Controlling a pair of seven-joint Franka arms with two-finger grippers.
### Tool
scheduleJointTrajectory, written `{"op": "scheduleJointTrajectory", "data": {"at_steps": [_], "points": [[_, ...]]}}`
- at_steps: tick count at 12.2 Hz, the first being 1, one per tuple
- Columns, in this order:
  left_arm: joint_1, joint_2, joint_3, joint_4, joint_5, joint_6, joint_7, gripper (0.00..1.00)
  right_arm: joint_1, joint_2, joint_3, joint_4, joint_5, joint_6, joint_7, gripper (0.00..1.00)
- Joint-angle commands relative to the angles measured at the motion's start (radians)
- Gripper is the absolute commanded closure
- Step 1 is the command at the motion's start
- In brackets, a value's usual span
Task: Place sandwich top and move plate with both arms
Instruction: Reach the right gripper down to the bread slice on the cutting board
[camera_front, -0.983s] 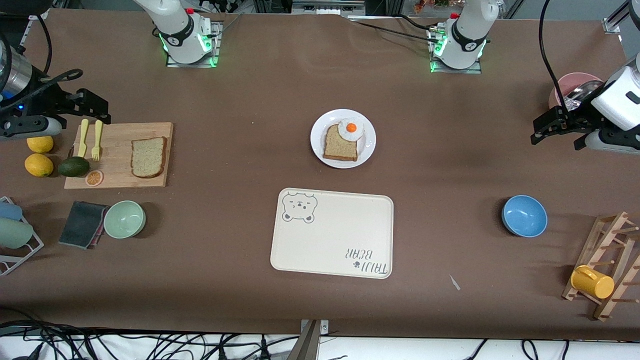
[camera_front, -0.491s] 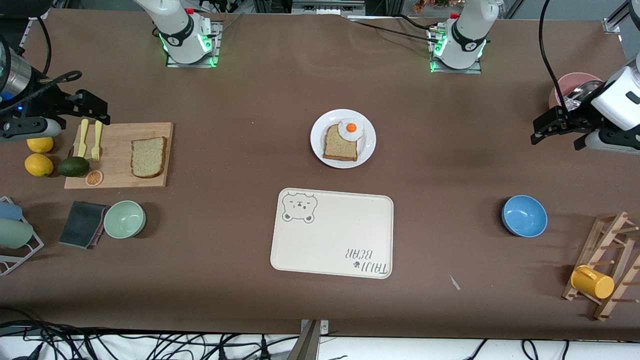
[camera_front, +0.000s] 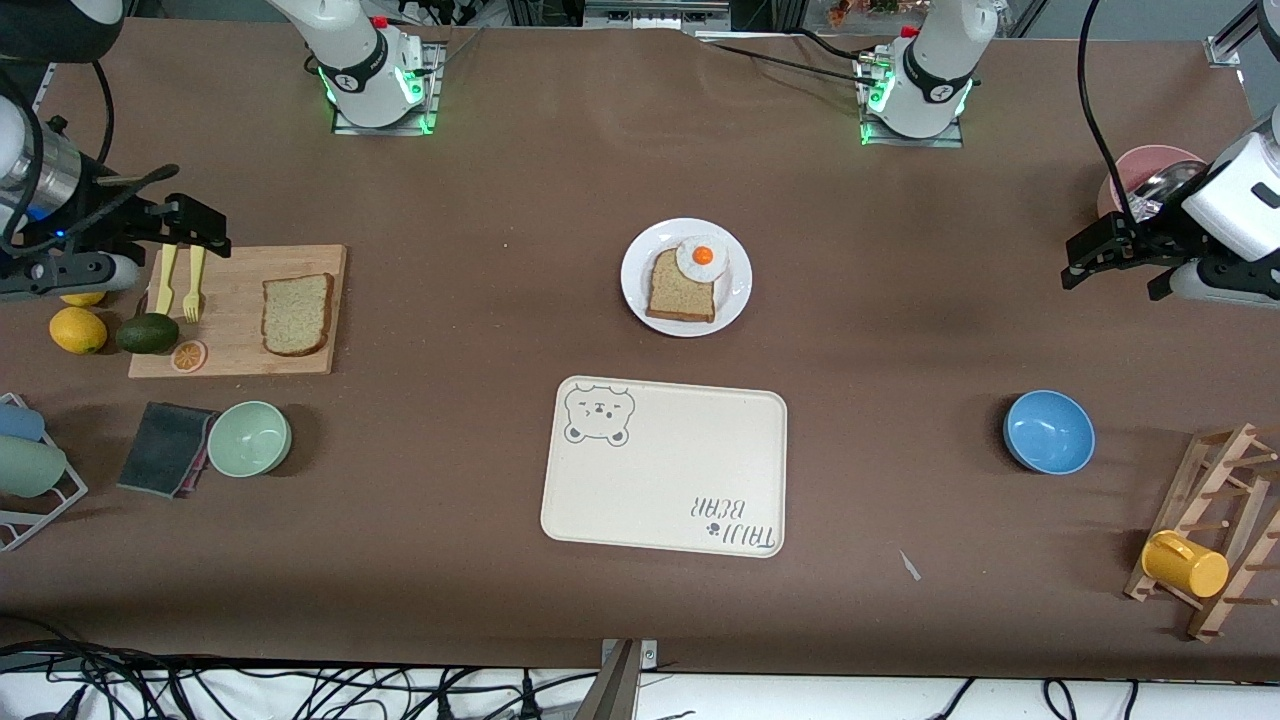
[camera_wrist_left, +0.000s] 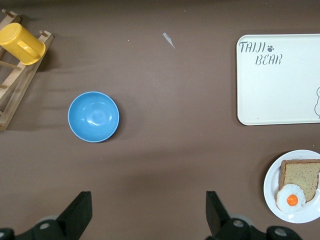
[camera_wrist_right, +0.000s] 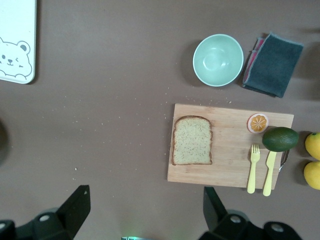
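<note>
The sandwich top (camera_front: 297, 314) is a tan bread slice lying flat on a wooden cutting board (camera_front: 240, 345) toward the right arm's end; the right wrist view shows it too (camera_wrist_right: 192, 140). At mid-table stands the white plate (camera_front: 637, 285) with a second bread slice (camera_front: 682, 287) and a fried egg (camera_front: 702, 258) on it. My right gripper (camera_front: 190, 235) hangs open and empty over the board's edge by the yellow fork and knife (camera_front: 180, 278). My left gripper (camera_front: 1108, 285) waits open and empty above bare table at the left arm's end, with the plate (camera_wrist_left: 270, 182) at the edge of its wrist view.
A cream bear tray (camera_front: 665, 465) lies nearer the front camera than the plate. A blue bowl (camera_front: 1048, 431), a wooden rack with a yellow cup (camera_front: 1185, 563) and a pink bowl (camera_front: 1140, 170) sit at the left arm's end. Green bowl (camera_front: 249, 438), dark cloth (camera_front: 165, 448), lemons (camera_front: 78, 330) and an avocado (camera_front: 147, 333) surround the board.
My right gripper has shifted a little toward the cutting board. The left arm and everything on the table have stayed still.
</note>
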Motion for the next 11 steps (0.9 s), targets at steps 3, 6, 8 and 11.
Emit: {"op": "scheduleJointTrajectory", "data": {"at_steps": [3,6,8,11], "points": [[-0.006,0.014,0.002,0.033,0.019,-0.025,-0.013,0.0,-0.005,0.0,-0.004,-0.157,-0.017,0.143,0.009,0.0],[-0.006,0.014,0.002,0.033,0.019,-0.025,-0.012,0.0,-0.005,0.0,-0.016,-0.27,-0.026,0.269,0.005,0.0],[-0.006,0.014,0.002,0.033,0.019,-0.025,-0.012,0.0,-0.005,0.0,-0.024,-0.358,-0.041,0.373,0.005,0.0],[-0.006,0.014,0.002,0.033,0.019,-0.025,-0.012,0.0,-0.005,0.0,-0.036,-0.462,-0.043,0.492,0.003,0.01]]}}
